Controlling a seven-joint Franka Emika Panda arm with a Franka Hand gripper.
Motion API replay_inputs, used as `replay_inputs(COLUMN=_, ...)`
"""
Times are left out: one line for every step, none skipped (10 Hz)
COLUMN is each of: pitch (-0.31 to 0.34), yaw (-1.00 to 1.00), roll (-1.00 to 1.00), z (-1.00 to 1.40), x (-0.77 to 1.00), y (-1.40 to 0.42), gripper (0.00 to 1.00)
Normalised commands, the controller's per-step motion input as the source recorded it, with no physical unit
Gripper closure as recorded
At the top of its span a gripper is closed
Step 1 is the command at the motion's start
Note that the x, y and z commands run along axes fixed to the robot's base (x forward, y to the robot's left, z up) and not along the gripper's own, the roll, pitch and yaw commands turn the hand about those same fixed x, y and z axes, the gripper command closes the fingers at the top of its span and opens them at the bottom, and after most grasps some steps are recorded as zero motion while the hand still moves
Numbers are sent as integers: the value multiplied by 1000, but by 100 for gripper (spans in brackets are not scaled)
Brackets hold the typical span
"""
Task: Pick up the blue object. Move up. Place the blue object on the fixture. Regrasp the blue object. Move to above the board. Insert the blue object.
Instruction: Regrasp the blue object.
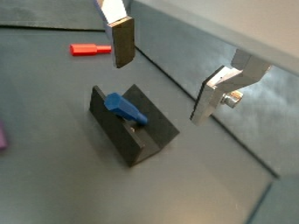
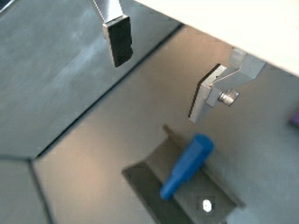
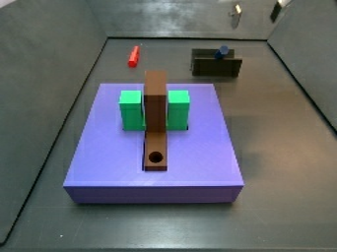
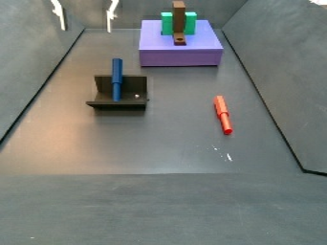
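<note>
The blue peg (image 2: pixel 187 164) rests propped in the fixture (image 1: pixel 135 127) for regrasping, while the hand (image 1: pixel 170 80) hovers above, released and empty.

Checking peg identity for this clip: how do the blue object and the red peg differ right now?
The blue object rests in the fixture, leaning on its wall; the red peg lies flat on the floor, apart. Colour differs: blue versus red. Both are slim rods of similar shape. The end effector hangs open above the fixture, touching neither.
</note>
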Motion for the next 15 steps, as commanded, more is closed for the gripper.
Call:
replay_inputs(pitch=-131, yaw=311, roll=711, z=-234, x=-360, y=0, gripper=0)
replay_inputs(pitch=-114, yaw=311, roll=551, z=-149, x=-331, y=0, gripper=0)
replay_inputs(pitch=-46, yaw=254, roll=-206, z=69, x=-320, y=0, gripper=0)
replay_inputs(pitch=0, yaw=0, roll=-14, z=-6, x=0, y=0, gripper=0)
replay_inputs(pitch=0, yaw=-131, roll=-231, z=-157, x=-94, y=66, gripper=0)
replay_inputs(pitch=280, yaw=-414, roll=0, z=-257, x=0, y=-26, gripper=0)
replay_inputs(pitch=597, yaw=-531, roll=366, z=-137, x=0, y=-77, gripper=0)
replay_inputs(pitch=649, yaw=-500, roll=449, z=-137, x=11, y=-57, gripper=0)
replay_inputs(pitch=546, yaw=-491, roll=503, z=-140, x=69, y=-74, gripper=0)
replay_inputs(pitch=377, yaw=-366, roll=354, z=-320, x=0, y=-137, gripper=0)
replay_inputs(pitch=249, yaw=-217, roll=286, z=-426, x=0, y=-86, gripper=0)
replay_inputs(pitch=183, yaw=-134, roll=346, z=-431, x=0, y=-63, gripper=0)
replay_inputs(pitch=149, yaw=-23, roll=306, z=-369, x=43, y=0, gripper=0)
replay_inputs(pitch=123, yaw=0, roll=320, z=-151, x=23, y=0, gripper=0)
replay_inputs(pitch=20, yaw=77, roll=380, z=-60, x=0, y=6, gripper=0)
